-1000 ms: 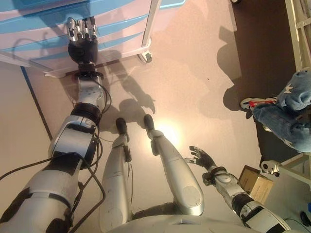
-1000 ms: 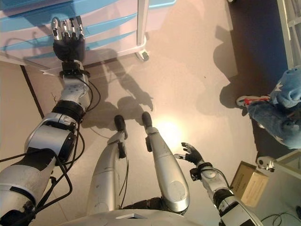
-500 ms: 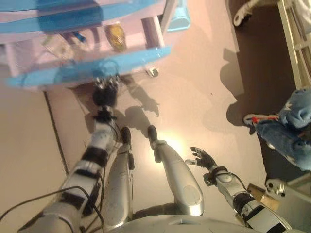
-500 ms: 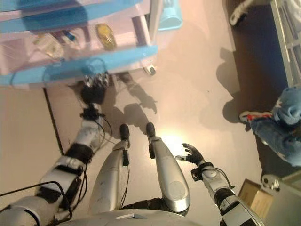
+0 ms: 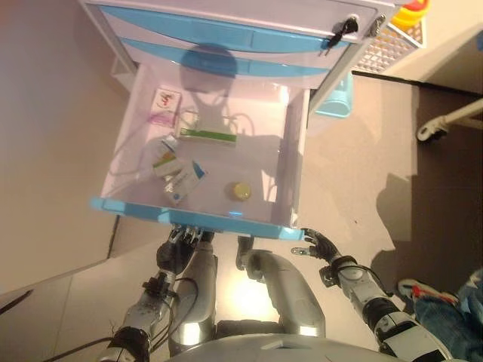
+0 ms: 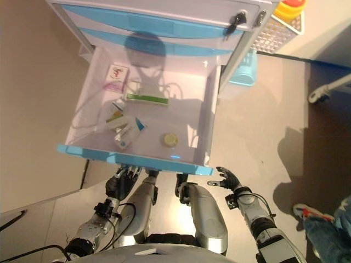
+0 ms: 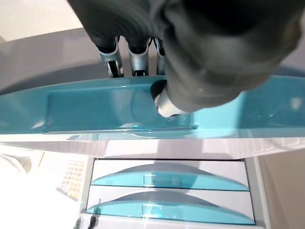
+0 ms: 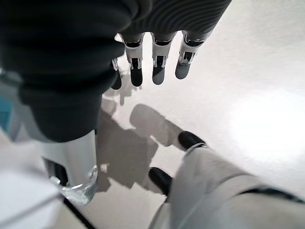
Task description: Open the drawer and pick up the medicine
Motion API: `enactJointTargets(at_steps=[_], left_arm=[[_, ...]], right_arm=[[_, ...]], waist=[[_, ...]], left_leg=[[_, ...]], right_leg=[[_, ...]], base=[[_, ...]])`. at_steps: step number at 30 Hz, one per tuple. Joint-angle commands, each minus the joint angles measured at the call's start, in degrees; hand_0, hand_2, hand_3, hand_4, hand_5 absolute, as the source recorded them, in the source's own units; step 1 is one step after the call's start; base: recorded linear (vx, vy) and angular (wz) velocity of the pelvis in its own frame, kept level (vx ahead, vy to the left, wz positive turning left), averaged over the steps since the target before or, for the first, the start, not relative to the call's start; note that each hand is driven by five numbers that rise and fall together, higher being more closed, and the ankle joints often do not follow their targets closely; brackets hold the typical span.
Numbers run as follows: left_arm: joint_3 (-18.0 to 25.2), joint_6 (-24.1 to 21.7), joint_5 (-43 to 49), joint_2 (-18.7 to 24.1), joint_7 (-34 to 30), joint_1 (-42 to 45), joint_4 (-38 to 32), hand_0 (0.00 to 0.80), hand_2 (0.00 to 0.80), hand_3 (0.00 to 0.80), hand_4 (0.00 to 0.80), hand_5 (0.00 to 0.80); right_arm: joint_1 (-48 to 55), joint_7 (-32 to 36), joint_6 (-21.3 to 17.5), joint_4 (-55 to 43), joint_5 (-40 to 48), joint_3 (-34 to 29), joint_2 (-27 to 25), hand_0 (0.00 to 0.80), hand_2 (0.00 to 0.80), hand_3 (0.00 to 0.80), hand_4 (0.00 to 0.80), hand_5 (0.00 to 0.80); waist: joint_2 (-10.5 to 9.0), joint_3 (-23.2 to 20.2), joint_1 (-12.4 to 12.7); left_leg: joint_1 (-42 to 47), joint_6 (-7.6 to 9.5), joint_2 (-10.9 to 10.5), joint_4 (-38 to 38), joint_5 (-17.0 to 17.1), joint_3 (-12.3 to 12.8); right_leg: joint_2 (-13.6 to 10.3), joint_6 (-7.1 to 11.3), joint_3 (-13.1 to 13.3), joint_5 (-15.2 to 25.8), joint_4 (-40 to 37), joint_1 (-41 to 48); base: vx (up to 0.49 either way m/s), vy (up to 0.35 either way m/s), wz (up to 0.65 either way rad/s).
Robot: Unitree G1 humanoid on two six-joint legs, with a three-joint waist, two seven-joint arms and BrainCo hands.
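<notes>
The bottom drawer (image 5: pixel 198 218) of the white and blue cabinet stands pulled far out. Inside lie a long green-and-white medicine box (image 5: pixel 207 134), a small white-and-blue box (image 5: pixel 185 181), another small box (image 5: pixel 164 160), a round yellow item (image 5: pixel 241 191) and a white sachet (image 5: pixel 164 99). My left hand (image 5: pixel 178 246) is under the drawer's blue front. In its wrist view its fingers (image 7: pixel 138 55) hook over the front's edge and the thumb (image 7: pixel 164 102) presses on the blue face. My right hand (image 5: pixel 317 244) hangs open and empty beside the drawer's near right corner.
Two shut blue-fronted drawers (image 5: pixel 226 34) lie above the open one, with a key in a lock (image 5: pixel 343 26). A white mesh basket (image 5: pixel 392 41) and a light blue bin (image 5: pixel 339 94) stand to the right. A person's shoe and jeans (image 5: pixel 445 305) show at the lower right.
The drawer has come much further out with my left hand on its front, and its contents now show in full. The head camera has shifted. The right hand has stayed open but has moved and turned.
</notes>
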Motion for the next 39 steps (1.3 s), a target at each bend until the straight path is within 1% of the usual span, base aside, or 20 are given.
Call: enactJointTargets(at_steps=[1, 7, 10, 11, 12, 13, 14, 16, 17, 22, 25, 27, 28, 30, 31, 32, 33, 34, 36, 39], left_arm=[[3.7, 4.7, -1.7, -3.6, -17.6, 11.8, -3.6, 0.8, 0.8, 0.8, 0.8, 0.8], [6.1, 2.9, 7.5, -4.2, -16.0, 13.5, 6.1, 0.8, 0.8, 0.8, 0.8, 0.8], [5.6, -2.7, 11.0, -4.0, -10.8, 12.7, 8.6, 0.8, 0.8, 0.8, 0.8, 0.8], [5.3, -4.2, 13.1, -3.7, -7.9, 12.2, 9.3, 0.769, 0.769, 0.769, 0.769, 0.769], [5.2, -5.7, 14.5, -3.6, -5.7, 12.0, 9.8, 0.474, 0.474, 0.474, 0.474, 0.474], [4.4, -9.0, 16.8, -2.9, -0.6, 11.4, 11.0, 0.0, 0.0, 0.0, 0.0, 0.0], [4.0, -10.2, 19.2, -2.4, 3.2, 10.9, 11.8, 0.0, 0.0, 0.0, 0.0, 0.0], [2.9, -16.6, 31.5, -1.1, 22.7, 8.9, 17.0, 0.0, 0.0, 0.0, 0.0, 0.0], [3.2, -19.2, 37.9, -0.4, 28.7, 8.1, 19.1, 0.0, 0.0, 0.0, 0.0, 0.0], [4.5, -20.8, 56.7, 2.5, 45.7, 5.0, 25.4, 0.0, 0.0, 0.0, 0.0, 0.0], [2.5, -20.2, 63.9, 3.5, 49.7, 3.6, 26.2, 0.0, 0.0, 0.0, 0.0, 0.0], [0.3, -18.6, 68.5, 3.8, 51.7, 3.1, 26.3, 0.0, 0.0, 0.0, 0.0, 0.0], [-0.7, -17.8, 70.8, 3.7, 52.9, 3.1, 26.3, 0.0, 0.0, 0.0, 0.0, 0.0], [-2.5, -16.8, 71.9, 3.3, 53.7, 3.5, 26.0, 0.0, 0.0, 0.0, 0.0, 0.0], [-2.7, -16.3, 71.3, 2.9, 54.1, 4.0, 25.3, 0.0, 0.0, 0.0, 0.0, 0.0], [-2.7, -16.0, 71.0, 2.6, 54.2, 4.3, 24.9, 0.0, 0.0, 0.0, 0.0, 0.0], [-2.6, -15.7, 70.8, 2.3, 54.0, 4.4, 24.7, 0.0, 0.0, 0.0, 0.0, 0.0], [-2.0, -15.5, 70.6, 1.9, 53.9, 4.5, 24.5, 0.0, 0.0, 0.0, 0.0, 0.0], [-1.3, -15.3, 70.9, 1.2, 53.8, 4.5, 23.9, 0.0, 0.0, 0.0, 0.0, 0.0], [-1.7, -14.4, 70.6, 0.5, 54.1, 3.4, 23.4, 0.0, 0.0, 0.0, 0.0, 0.0]], right_arm=[[3.9, 0.4, -1.9, 4.5, -1.1, -1.8, -2.3, 0.0, 0.0, 0.0, 0.0, 0.0], [4.4, -2.3, -1.7, 11.2, -4.3, -3.9, -0.9, 0.0, 0.0, 0.0, 0.0, 0.0], [4.7, -5.3, 0.5, 14.3, -8.1, -4.1, -0.6, 0.0, 0.0, 0.0, 0.0, 0.0], [4.8, -6.3, 1.5, 14.9, -8.9, -4.2, -0.6, 0.0, 0.0, 0.0, 0.0, 0.0], [4.9, -7.0, 2.0, 15.2, -9.7, -4.4, -0.7, 0.0, 0.0, 0.0, 0.0, 0.0], [5.1, -8.7, 3.3, 15.9, -10.4, -4.7, -0.7, 0.0, 0.0, 0.0, 0.0, 0.0], [5.3, -9.5, 3.9, 16.3, -11.2, -5.2, -0.8, 0.0, 0.0, 0.0, 0.0, 0.0], [6.2, -13.5, 4.4, 17.6, -11.5, -6.7, -0.9, 0.0, 0.0, 0.0, 0.0, 0.0], [6.5, -14.9, 4.3, 18.1, -11.3, -7.5, -1.0, 0.0, 0.0, 0.0, 0.0, 0.0], [7.0, -21.7, 2.1, 19.1, -6.3, -13.3, -3.9, 0.0, 0.0, 0.0, 0.0, 0.0], [6.5, -24.5, 0.3, 17.8, -3.2, -16.7, -6.7, 0.0, 0.0, 0.0, 0.0, 0.0], [5.9, -26.7, -2.3, 15.0, -2.1, -19.3, -9.5, 0.0, 0.0, 0.0, 0.0, 0.0], [5.6, -29.4, -5.4, 11.8, -3.7, -20.5, -11.0, 0.0, 0.0, 0.0, 0.0, 0.0], [5.5, -31.7, -4.6, 0.6, -4.9, -21.1, -13.2, 0.0, 0.0, 0.0, 0.0, 0.0], [5.6, -32.9, -0.6, -10.6, -6.8, -20.7, -14.3, 0.0, 0.0, 0.0, 0.0, 0.0], [5.9, -33.2, -0.5, -17.3, -9.4, -20.4, -15.0, 0.0, 0.0, 0.0, 0.0, 0.0], [6.0, -33.3, -2.7, -21.4, -11.8, -20.1, -15.5, 0.0, 0.0, 0.0, 0.0, 0.0], [5.6, -31.6, 0.8, -31.6, -14.3, -19.7, -16.8, 0.0, 0.0, 0.0, 0.0, 0.0], [4.6, -29.2, -0.6, -40.0, -21.0, -18.5, -18.3, 0.0, 0.0, 0.0, 0.0, 0.0], [-1.1, -23.2, -1.7, -48.3, -24.5, -13.1, -23.3, 0.0, 0.0, 0.0, 0.0, 0.0]], waist=[[1.7, -11.6, 4.0], [2.24, -14.0, 4.5], [2.32, -15.3, 4.0], [2.28, -15.7, 3.7], [2.26, -15.9, 3.5], [2.18, -16.3, 3.1], [2.16, -16.6, 2.8], [2.0, -17.5, 1.8], [1.88, -18.0, 1.3], [1.32, -19.6, -0.5], [0.84, -20.3, -1.2], [0.5, -20.6, -1.9], [0.35, -20.8, -2.6], [0.26, -20.9, -3.7], [0.3, -20.9, -4.6], [0.37, -20.9, -5.2], [0.41, -20.9, -5.7], [0.49, -21.1, -6.4], [0.66, -21.4, -6.8], [0.45, -21.8, -6.5]], left_leg=[[-1.4, 3.34, -4.7, 4.1, -6.7, -1.2], [1.7, 3.4, -5.3, 1.1, -6.2, -2.2], [2.8, 3.59, -5.5, 0.0, -6.1, -2.4], [3.1, 3.68, -5.6, -0.1, -6.2, -2.3], [3.2, 3.7, -5.6, -0.1, -6.3, -2.2], [3.5, 3.83, -5.6, -0.2, -6.4, -2.1], [3.8, 3.88, -5.6, -0.3, -6.5, -1.9], [4.9, 4.25, -5.6, -0.8, -6.9, -1.3], [5.0, 4.34, -5.6, -1.2, -6.7, -1.2], [6.9, 4.74, -5.7, -3.3, -6.9, -0.2], [8.0, 5.07, -5.6, -4.6, -7.0, 0.8], [8.8, 5.48, -5.5, -5.6, -7.1, 1.8], [9.1, 5.69, -5.4, -6.1, -7.2, 2.5], [9.5, 5.92, -5.3, -7.0, -7.3, 4.0], [9.7, 6.06, -5.3, -7.5, -7.3, 4.8], [9.8, 6.17, -5.3, -7.9, -7.3, 5.4], [9.9, 6.26, -5.2, -8.2, -7.3, 5.9], [9.9, 6.34, -5.3, -8.6, -7.2, 6.4], [9.8, 6.46, -5.3, -9.0, -7.1, 7.2], [9.3, 6.52, -5.3, -9.5, -6.9, 8.1]], right_leg=[[-2.3, 5.4, 0.9, 2.6, -5.9, 6.4], [-2.4, 5.86, -0.3, 2.9, -8.0, 8.5], [-2.5, 6.15, -0.3, 3.2, -9.0, 9.0], [-2.4, 6.21, -0.2, 3.3, -9.2, 9.1], [-2.5, 6.27, -0.1, 3.4, -9.3, 9.2], [-2.5, 6.35, 0.0, 3.5, -9.5, 9.4], [-2.4, 6.41, 0.3, 3.6, -9.6, 9.5], [-2.3, 6.69, 1.0, 3.7, -10.1, 10.1], [-2.4, 6.84, 1.2, 3.9, -10.4, 10.0], [-2.2, 7.62, 3.1, 4.8, -11.9, 10.7], [-2.2, 8.2, 4.3, 5.8, -13.1, 10.9], [-2.1, 8.73, 5.4, 6.8, -13.9, 10.8], [-2.1, 8.97, 6.1, 7.3, -14.2, 10.6], [-2.1, 9.54, 7.2, 8.3, -15.0, 10.2], [-2.2, 9.82, 8.0, 8.8, -15.4, 9.7], [-2.2, 10.04, 8.6, 9.1, -15.6, 9.4], [-2.3, 10.23, 9.1, 9.4, -15.8, 9.1], [-2.4, 10.59, 9.8, 9.9, -16.2, 8.6], [-2.5, 10.96, 10.5, 10.3, -16.6, 8.0], [-2.8, 11.44, 11.0, 10.7, -16.7, 6.9]], base=[[0.083, 0.002, 0.12], [0.055, 0.029, 0.21], [0.051, 0.046, 0.14], [0.054, 0.049, 0.05], [0.055, 0.051, 0.05], [0.054, 0.052, 0.04], [0.074, 0.071, 0.04], [0.075, 0.065, -0.02], [0.046, 0.045, -0.09], [0.042, 0.055, -0.05], [0.018, 0.043, -0.16], [-0.01, 0.06, -0.1], [-0.033, 0.077, -0.23], [-0.055, 0.109, -0.35], [-0.065, 0.131, -0.43], [-0.066, 0.134, -0.52], [-0.064, 0.133, -0.51], [-0.06, 0.126, -0.39], [-0.051, 0.106, -0.31], [-0.065, 0.063, -0.23]])
